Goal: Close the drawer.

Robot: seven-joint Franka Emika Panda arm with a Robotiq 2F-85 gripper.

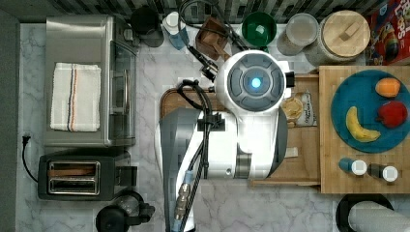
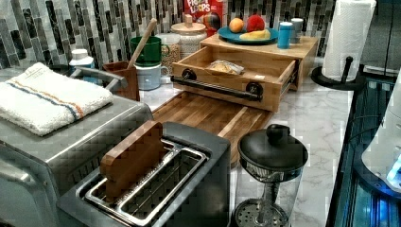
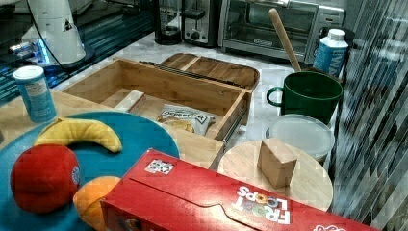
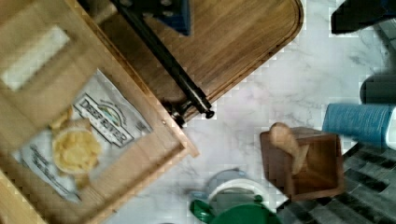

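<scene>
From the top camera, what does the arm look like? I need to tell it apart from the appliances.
The arm has glossy white rounded shells with grey panels. A round grey cap on one joint carries a glowing blue light at its centre. Black cables loop across it and run down its grey side, clipped by a black bracket, ending in a metal connector.

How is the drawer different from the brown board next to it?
The drawer is light honey wood; the dark board is deep brown. The drawer has raised walls and a black bar handle; the board is flat. The drawer holds a chip bag; the board is bare. Both are wooden.
</scene>
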